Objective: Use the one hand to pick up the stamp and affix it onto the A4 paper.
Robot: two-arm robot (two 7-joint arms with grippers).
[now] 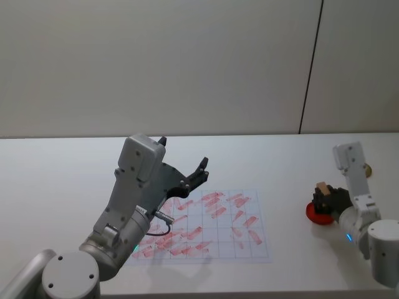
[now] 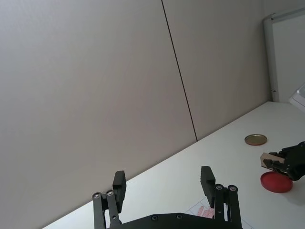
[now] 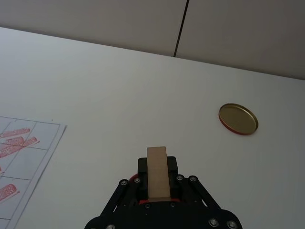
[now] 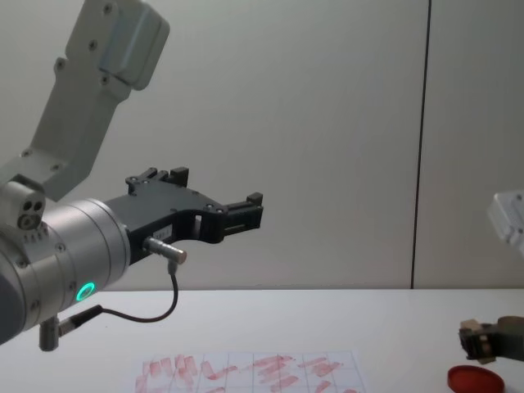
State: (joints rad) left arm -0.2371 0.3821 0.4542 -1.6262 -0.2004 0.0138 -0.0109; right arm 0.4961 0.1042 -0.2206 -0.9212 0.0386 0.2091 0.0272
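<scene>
My right gripper (image 1: 324, 198) is shut on the stamp (image 1: 322, 187), a small tan wooden block (image 3: 157, 171) standing up between its black fingers. It holds the stamp (image 4: 479, 340) just above the red round ink pad (image 4: 473, 379) at the table's right side. The A4 paper (image 1: 259, 249), gridded and covered in red smudges, lies in the middle of the table, to the left of the stamp. My left gripper (image 1: 184, 151) hangs open and empty high above the paper's left part (image 4: 254, 372).
A gold-brown disc (image 1: 369, 168) lies behind the ink pad (image 1: 315, 213), near the right arm. The left arm's bulky forearm (image 4: 74, 254) reaches over the table's left half. A plain wall runs along the table's far edge.
</scene>
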